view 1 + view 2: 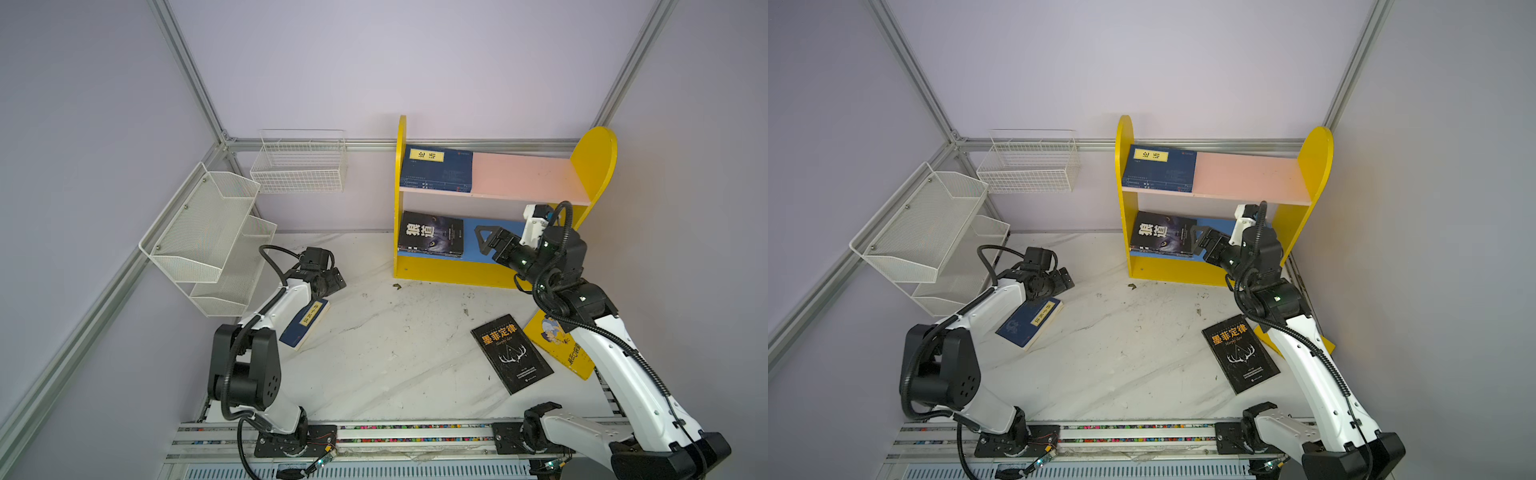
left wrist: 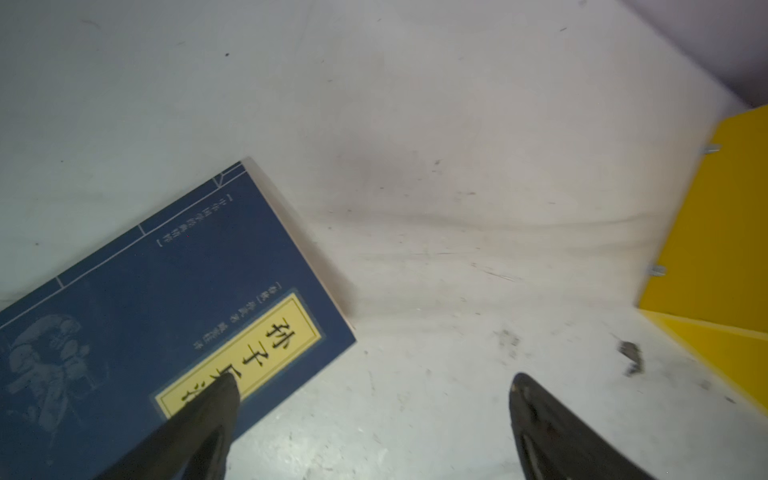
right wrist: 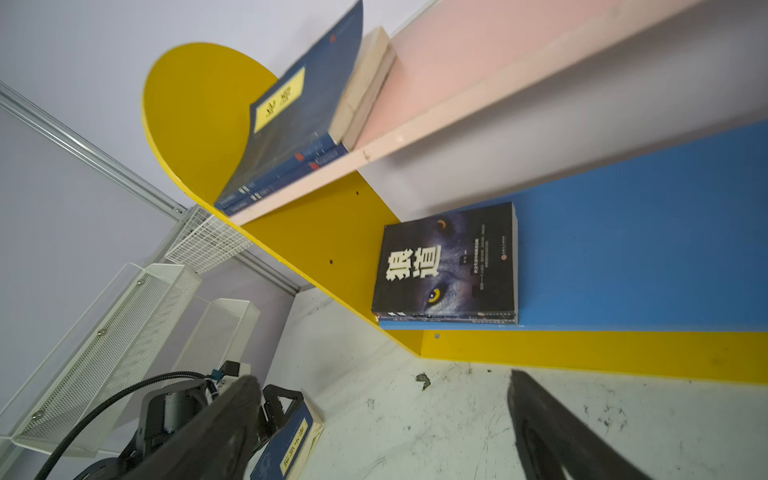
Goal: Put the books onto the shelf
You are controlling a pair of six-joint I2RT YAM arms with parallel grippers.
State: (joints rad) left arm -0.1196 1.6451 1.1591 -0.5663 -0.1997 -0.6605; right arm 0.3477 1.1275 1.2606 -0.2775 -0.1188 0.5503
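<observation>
- A small wooden shelf (image 1: 449, 276) with yellow round-topped sides, a pink upper board and a blue lower board stands at the back of the white marbled desk (image 1: 395, 365).
- A flat stack of navy paperbacks with a yellow title label (image 1: 436, 168) lies at the left end of the pink board.
- A black paperback with a wolf's eye on its cover (image 3: 446, 266) lies flat at the left end of the blue board, on top of another thin book.
- The right pincer (image 3: 380, 386) is spread wide and holds nothing. It is held high in front of the shelf, facing the lower tier. The wolf's-eye paperback lies beyond it, clear of both fingers.
- The left pincer (image 2: 374, 382) is also spread wide and empty.
- A navy paperback with a yellow label (image 2: 166, 311) lies on the desk off to one side of the left pincer, not in the gap between its fingers. One fingertip (image 2: 226, 395) overlaps the label in view but does not touch it.
- A black paperback with an orange title (image 1: 511, 353) lies face up on the desk by the right arm, well apart from both pincers.
- A yellow cartoon paperback (image 1: 559, 345) lies just beside it, partly hidden under that arm.
</observation>
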